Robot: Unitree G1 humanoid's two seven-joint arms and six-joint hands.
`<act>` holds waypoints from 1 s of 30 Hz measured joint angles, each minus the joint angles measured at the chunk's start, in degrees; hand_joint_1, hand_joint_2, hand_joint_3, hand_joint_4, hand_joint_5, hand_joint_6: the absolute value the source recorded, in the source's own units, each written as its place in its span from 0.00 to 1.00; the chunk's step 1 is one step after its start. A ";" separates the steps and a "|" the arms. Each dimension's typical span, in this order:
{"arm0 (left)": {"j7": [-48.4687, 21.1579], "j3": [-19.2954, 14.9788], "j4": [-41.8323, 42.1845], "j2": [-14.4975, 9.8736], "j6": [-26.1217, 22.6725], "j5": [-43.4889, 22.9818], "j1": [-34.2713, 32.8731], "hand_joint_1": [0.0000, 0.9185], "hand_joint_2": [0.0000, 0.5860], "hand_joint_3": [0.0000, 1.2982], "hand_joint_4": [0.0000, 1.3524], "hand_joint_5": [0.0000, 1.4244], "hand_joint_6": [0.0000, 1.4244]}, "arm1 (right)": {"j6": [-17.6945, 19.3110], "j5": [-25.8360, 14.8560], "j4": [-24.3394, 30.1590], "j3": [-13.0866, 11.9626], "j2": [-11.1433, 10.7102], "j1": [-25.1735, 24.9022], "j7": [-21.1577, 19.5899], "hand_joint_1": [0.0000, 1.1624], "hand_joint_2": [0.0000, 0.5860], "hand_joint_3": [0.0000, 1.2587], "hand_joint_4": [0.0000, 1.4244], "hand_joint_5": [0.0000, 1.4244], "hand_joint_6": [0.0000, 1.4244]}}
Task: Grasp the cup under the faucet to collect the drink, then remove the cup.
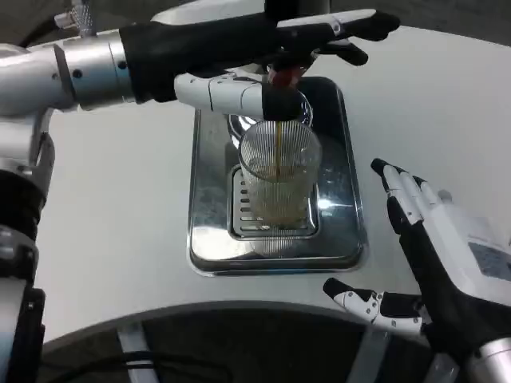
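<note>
A ribbed clear cup [279, 179] stands on the grate of a chrome drip tray [209, 239], right under the faucet. A thin brown stream [277, 155] runs from the spout into the cup, and a little drink lies at its bottom. My left hand [263, 56] reaches across the top of the dispenser and presses on the red tap handle [281, 76]. Right of the tray, my right hand [431, 255] hovers with fingers spread and thumb out, holding nothing and apart from the cup.
The chrome dispenser column [247, 120] rises behind the cup. White table [120, 199] surrounds the tray; its curved front edge [200, 307] runs below the tray, dark floor beyond.
</note>
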State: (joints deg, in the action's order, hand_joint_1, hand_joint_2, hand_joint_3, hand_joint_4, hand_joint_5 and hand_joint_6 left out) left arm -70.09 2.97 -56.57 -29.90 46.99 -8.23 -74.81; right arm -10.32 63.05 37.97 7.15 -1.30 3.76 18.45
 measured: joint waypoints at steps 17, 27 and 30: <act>3.14 2.34 -1.49 -1.74 4.76 1.84 0.44 0.00 0.14 0.03 0.00 0.07 0.00 | -2.17 -9.66 -8.24 0.42 -1.49 -5.96 -5.25 0.57 0.37 0.00 0.00 0.00 0.00; 4.00 2.36 -2.83 -2.51 4.78 2.22 0.72 0.00 0.14 0.03 0.00 0.08 0.00 | -3.54 -12.93 -14.15 2.15 -1.59 -11.24 -7.93 0.56 0.37 0.00 0.00 0.00 0.00; 4.14 2.35 -3.14 -2.64 4.88 2.21 0.73 0.00 0.14 0.03 0.00 0.08 0.00 | -4.05 -13.51 -15.95 2.64 -1.53 -13.10 -8.91 0.56 0.37 0.00 0.00 0.00 0.00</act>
State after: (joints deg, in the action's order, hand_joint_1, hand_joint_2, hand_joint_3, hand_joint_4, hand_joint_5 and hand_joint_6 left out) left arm -65.96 5.31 -59.71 -32.54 51.87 -6.02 -74.08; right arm -14.37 49.54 22.02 9.79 -2.82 -9.33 9.53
